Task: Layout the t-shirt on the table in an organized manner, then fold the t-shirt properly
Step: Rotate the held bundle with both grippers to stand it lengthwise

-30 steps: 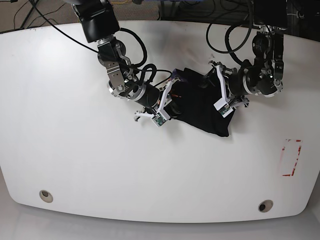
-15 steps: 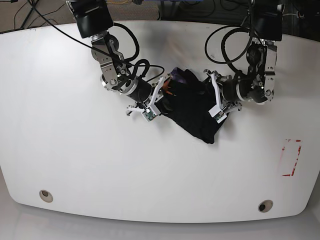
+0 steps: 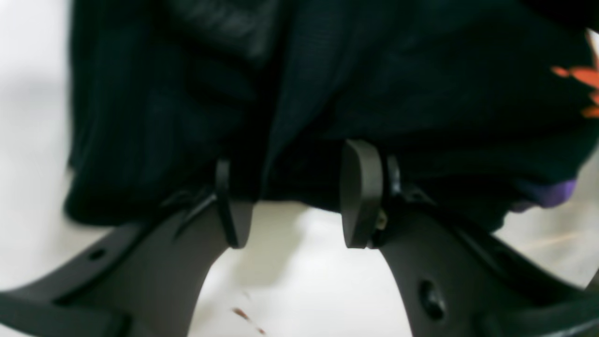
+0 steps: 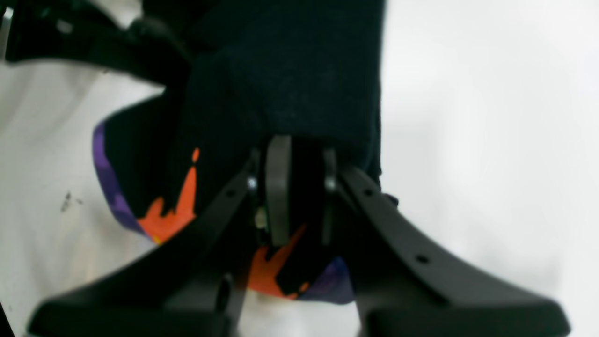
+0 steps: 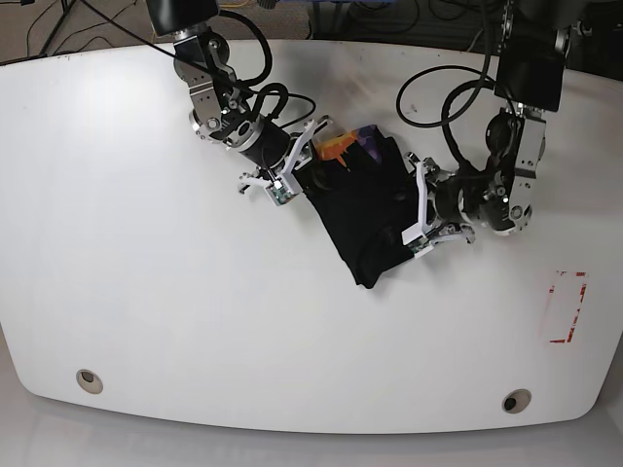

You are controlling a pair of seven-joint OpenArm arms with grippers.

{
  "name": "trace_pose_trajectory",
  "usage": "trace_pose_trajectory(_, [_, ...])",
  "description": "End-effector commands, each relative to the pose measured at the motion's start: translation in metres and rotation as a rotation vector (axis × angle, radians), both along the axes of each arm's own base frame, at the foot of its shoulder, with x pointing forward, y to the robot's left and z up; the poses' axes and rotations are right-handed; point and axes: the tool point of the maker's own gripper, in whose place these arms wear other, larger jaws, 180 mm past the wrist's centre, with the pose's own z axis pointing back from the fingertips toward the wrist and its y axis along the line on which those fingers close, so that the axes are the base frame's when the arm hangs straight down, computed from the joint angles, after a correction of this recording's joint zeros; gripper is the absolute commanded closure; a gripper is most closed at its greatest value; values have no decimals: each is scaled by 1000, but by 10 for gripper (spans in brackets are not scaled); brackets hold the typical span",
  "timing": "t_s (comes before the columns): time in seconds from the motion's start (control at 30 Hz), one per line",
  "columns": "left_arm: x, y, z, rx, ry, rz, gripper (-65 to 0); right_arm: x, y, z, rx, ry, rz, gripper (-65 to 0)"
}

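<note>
Two arms reaching in from the table's far edge, angled toward each other over the middle of the white top. Right arm slanting down from the far left of the base view, right gripper pinching the t-shirt at its upper, neck end; jaws pressed close on black cloth in the right wrist view, orange and purple print showing beside the fingers. Left arm hanging from the far right, elbow bent, left gripper at the garment's right edge; jaws partly spread with a fold of black cloth between them in the left wrist view, whether gripped, cannot tell. T-shirt in a broad dark panel, long axis diagonal, from the far-left neck end down to a narrow tip pointing toward the near right.
</note>
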Motion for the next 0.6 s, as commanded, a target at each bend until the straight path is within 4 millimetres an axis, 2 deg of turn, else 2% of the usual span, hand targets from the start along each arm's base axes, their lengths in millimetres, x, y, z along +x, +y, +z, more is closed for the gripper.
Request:
trace_pose_trajectory(0.0, [22,-12,24,-17,-74,-37,-260,-2,-2,5,-1,-10,-13,-79])
trace_pose_trajectory(0.1, [29,-21,32,-4,-100,-79,-260,-7,3,4,13,3,-33,-79])
trace_pose_trajectory(0.3, [43,-25,48,6,-146,-101,-260,-11,13,4,36,17,-41,-79])
trace_pose_trajectory(0.57, [59,-17,67,47,-186,-100,-260,-12,27,9,72,22,-45,-79])
